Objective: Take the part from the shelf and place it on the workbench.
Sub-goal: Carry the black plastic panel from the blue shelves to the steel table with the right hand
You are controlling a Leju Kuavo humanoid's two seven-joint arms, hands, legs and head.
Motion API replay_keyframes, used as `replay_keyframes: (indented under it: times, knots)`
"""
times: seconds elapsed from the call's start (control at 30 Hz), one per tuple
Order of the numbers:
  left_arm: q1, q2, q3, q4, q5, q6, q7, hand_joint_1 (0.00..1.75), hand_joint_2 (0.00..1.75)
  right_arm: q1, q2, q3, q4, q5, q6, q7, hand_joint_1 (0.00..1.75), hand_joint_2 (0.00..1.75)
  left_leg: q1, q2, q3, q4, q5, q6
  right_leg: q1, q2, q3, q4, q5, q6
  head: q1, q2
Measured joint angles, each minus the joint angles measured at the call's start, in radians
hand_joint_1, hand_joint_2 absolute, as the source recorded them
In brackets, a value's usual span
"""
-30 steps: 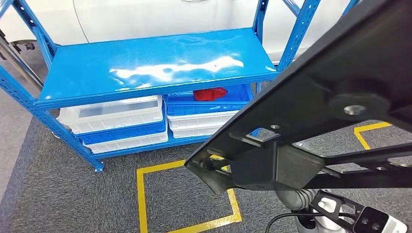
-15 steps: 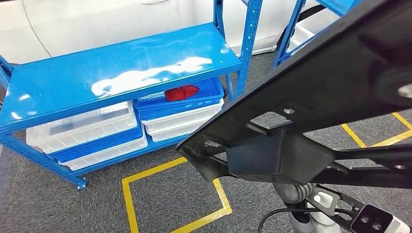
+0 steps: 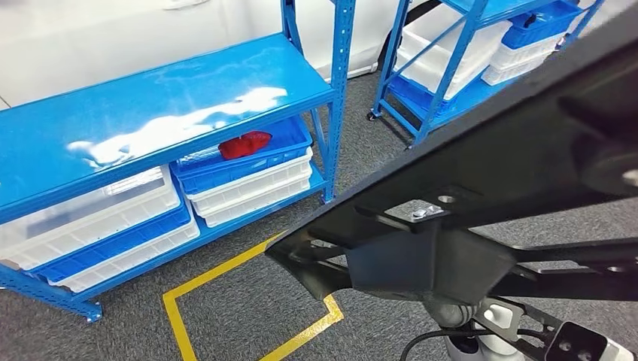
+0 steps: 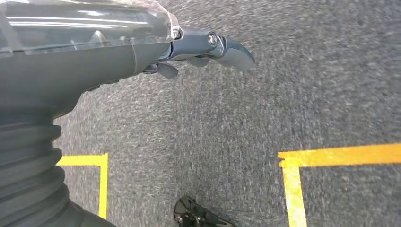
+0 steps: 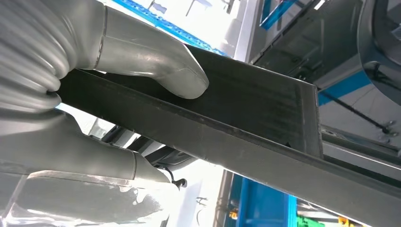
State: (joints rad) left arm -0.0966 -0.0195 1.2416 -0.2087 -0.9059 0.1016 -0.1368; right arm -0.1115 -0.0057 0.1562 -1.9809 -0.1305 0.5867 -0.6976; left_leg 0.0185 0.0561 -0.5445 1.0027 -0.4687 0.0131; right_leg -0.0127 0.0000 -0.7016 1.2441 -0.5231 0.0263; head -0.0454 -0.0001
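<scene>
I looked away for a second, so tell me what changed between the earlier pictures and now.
The robot turned, so the head view swung right: the blue shelf slid toward the picture's left and a second shelf with bins came into sight. The shelves themselves did not move. The right hand grips the black part as before, held high across the view. The red item stays in its blue bin.

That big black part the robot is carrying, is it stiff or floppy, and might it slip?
The black part probably handles stiff: it runs long and straight past the right hand with no visible sag. It looks like a flat frame with cut-outs and bolts, so likely rather heavy. Held near one end, it may tend to tilt or slip on its smooth face.
</scene>
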Motion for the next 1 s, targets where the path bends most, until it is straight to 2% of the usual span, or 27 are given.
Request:
replay_keyframes:
  times: [0.03,0.1,0.13,0.17,0.2,0.23,0.3,0.37,0.4,0.43,0.47,0.5,0.53,0.6,0.67,0.73,0.77,0.8,0.87,0.9,0.93,0.97,1.0]
  knots:
    - [-0.001,0.000,-0.001,0.000,-0.003,0.000,0.000,0.00,1.75,0.000,0.000,-0.005,-0.002,-0.001,0.002,0.000,1.75,1.75,0.000,0.011,0.001,0.001,-0.002,-0.002,0.000,-0.014,0.040,-0.072,0.031,-0.003,0.000,0.000]
    - [-0.003,0.000,-0.002,0.000,-0.008,-0.001,-0.002,0.00,1.75,-0.004,0.001,-0.011,-0.004,-0.002,-0.008,0.000,1.75,1.75,-0.004,0.029,0.003,0.003,-0.005,-0.011,0.009,-0.050,0.104,-0.191,0.066,-0.014,0.000,0.000]
    - [-0.004,0.000,-0.003,0.000,-0.009,-0.003,-0.003,0.00,1.75,-0.006,0.002,-0.013,-0.005,-0.003,-0.018,0.000,1.75,1.75,-0.006,0.037,0.004,0.004,-0.007,-0.016,0.013,-0.060,0.115,-0.217,0.069,-0.021,0.000,0.000]
    - [-0.005,0.000,-0.004,0.000,-0.011,-0.004,-0.004,0.00,1.75,-0.008,0.002,-0.015,-0.005,-0.005,-0.028,0.000,1.75,1.75,-0.008,0.045,0.005,0.003,-0.008,-0.022,0.017,-0.058,0.114,-0.222,0.068,-0.026,0.000,0.000]
    - [-0.007,-0.001,-0.005,0.000,-0.014,-0.004,-0.004,0.00,1.75,-0.009,0.002,-0.017,-0.005,-0.008,-0.036,0.000,1.75,1.75,-0.008,0.054,0.007,0.003,-0.008,-0.028,0.017,-0.046,0.111,-0.223,0.071,-0.032,0.000,0.000]
    - [-0.010,-0.002,-0.007,0.000,-0.018,-0.003,-0.004,0.00,1.75,-0.009,0.003,-0.020,-0.005,-0.012,-0.042,0.000,1.75,1.75,-0.006,0.052,0.007,0.004,-0.011,-0.034,0.015,-0.036,0.110,-0.226,0.074,-0.037,0.000,0.000]
    - [-0.013,-0.004,-0.010,0.000,-0.025,-0.002,-0.004,0.00,1.75,-0.009,0.005,-0.023,-0.005,-0.013,-0.050,-0.001,1.75,1.75,-0.002,0.017,-0.009,0.045,-0.044,-0.043,0.009,-0.018,0.110,-0.233,0.081,-0.050,0.000,0.000]
    - [-0.009,-0.006,-0.012,0.000,-0.030,-0.007,-0.004,0.00,1.75,-0.010,0.012,-0.018,-0.004,0.008,-0.059,-0.001,1.75,1.75,0.000,-0.030,-0.060,0.162,-0.110,-0.047,0.008,0.002,0.108,-0.235,0.085,-0.059,0.000,0.000]
    - [-0.005,-0.007,-0.012,0.000,-0.031,-0.010,-0.003,0.00,1.75,-0.009,0.015,-0.013,-0.002,0.022,-0.065,-0.001,1.75,1.75,0.000,-0.040,-0.089,0.227,-0.137,-0.049,0.009,0.014,0.107,-0.234,0.086,-0.061,0.000,0.000]
    - [-0.002,-0.008,-0.013,0.000,-0.033,-0.011,-0.002,0.00,1.75,-0.007,0.018,-0.004,0.000,0.033,-0.072,0.000,1.75,1.75,0.000,-0.045,-0.109,0.271,-0.147,-0.049,0.010,0.028,0.106,-0.234,0.087,-0.062,0.000,0.000]
    - [-0.001,-0.010,-0.013,0.000,-0.034,-0.010,0.000,0.00,1.75,-0.005,0.020,0.006,0.003,0.041,-0.078,0.000,1.75,1.75,0.000,-0.047,-0.114,0.279,-0.138,-0.049,0.010,0.041,0.105,-0.232,0.087,-0.062,0.000,0.000]
    - [0.000,-0.011,-0.014,0.000,-0.035,-0.008,0.003,0.00,1.75,-0.004,0.021,0.016,0.005,0.046,-0.083,0.000,1.75,1.75,0.000,-0.049,-0.101,0.248,-0.110,-0.048,0.010,0.055,0.106,-0.230,0.087,-0.062,0.000,0.000]
    - [0.000,-0.013,-0.015,0.000,-0.036,-0.003,0.006,0.00,1.75,-0.004,0.021,0.026,0.007,0.050,-0.090,0.000,1.75,1.75,0.001,-0.057,-0.074,0.188,-0.071,-0.045,0.010,0.067,0.106,-0.227,0.086,-0.060,0.000,0.000]
    - [0.001,-0.016,-0.016,0.000,-0.035,0.007,0.016,0.00,1.75,-0.010,0.021,0.046,0.011,0.056,-0.110,0.000,1.75,1.75,0.003,-0.099,-0.020,0.063,-0.021,-0.039,0.010,0.091,0.102,-0.219,0.085,-0.053,0.000,0.000]
    - [0.002,-0.020,-0.016,0.000,-0.036,0.014,0.026,0.00,1.75,-0.016,0.020,0.068,0.017,0.056,-0.136,0.001,1.75,1.75,0.001,-0.125,0.000,0.015,-0.014,-0.032,0.007,0.112,0.093,-0.216,0.089,-0.040,0.000,0.000]
    - [0.002,-0.029,-0.016,0.000,-0.038,0.020,0.032,0.00,1.75,-0.016,0.017,0.081,0.020,0.048,-0.158,0.001,1.75,1.75,0.001,-0.107,0.003,0.006,-0.009,-0.022,0.003,0.128,0.087,-0.219,0.094,-0.026,0.000,0.000]
    - [0.001,-0.034,-0.017,0.000,-0.039,0.023,0.032,0.00,1.75,-0.016,0.013,0.084,0.019,0.042,-0.166,0.001,1.75,1.75,0.003,-0.096,0.004,0.001,-0.005,-0.014,0.005,0.116,0.082,-0.213,0.089,-0.020,0.000,0.000]
    - [0.001,-0.039,-0.018,0.000,-0.041,0.027,0.031,0.00,1.75,-0.016,0.008,0.087,0.019,0.037,-0.172,0.000,1.75,1.75,0.005,-0.083,0.006,-0.006,0.000,-0.007,0.007,0.093,0.071,-0.190,0.074,-0.015,0.000,0.000]
    - [0.005,-0.047,-0.020,0.000,-0.042,0.033,0.024,0.00,1.75,-0.015,0.000,0.092,0.018,0.026,-0.178,0.000,1.75,1.75,0.005,-0.058,0.007,-0.011,0.002,0.001,0.007,0.034,0.021,-0.087,0.015,-0.008,0.000,0.000]
    - [0.008,-0.050,-0.020,0.000,-0.042,0.034,0.018,0.00,1.75,-0.014,-0.004,0.094,0.018,0.022,-0.180,0.000,1.75,1.75,0.003,-0.044,0.007,-0.011,0.002,0.002,0.005,0.018,-0.011,-0.020,-0.014,-0.005,0.000,0.000]
    - [0.009,-0.052,-0.020,0.000,-0.042,0.035,0.012,0.00,1.75,-0.013,-0.009,0.096,0.018,0.019,-0.182,0.000,1.75,1.75,0.002,-0.030,0.007,-0.011,0.001,0.002,0.002,0.011,-0.035,0.030,-0.030,-0.002,0.000,0.000]
    - [0.009,-0.054,-0.020,0.000,-0.041,0.035,0.005,0.00,1.75,-0.013,-0.013,0.097,0.018,0.014,-0.185,0.000,1.75,1.75,0.002,-0.017,0.007,-0.010,0.000,0.002,0.000,0.007,-0.042,0.049,-0.028,0.001,0.000,0.000]
    - [0.008,-0.055,-0.020,0.000,-0.040,0.032,-0.001,0.00,1.75,-0.014,-0.018,0.098,0.018,0.006,-0.187,0.000,1.75,1.75,0.002,-0.005,0.008,-0.010,-0.002,0.001,-0.001,0.003,-0.029,0.028,-0.009,0.001,0.000,0.000]
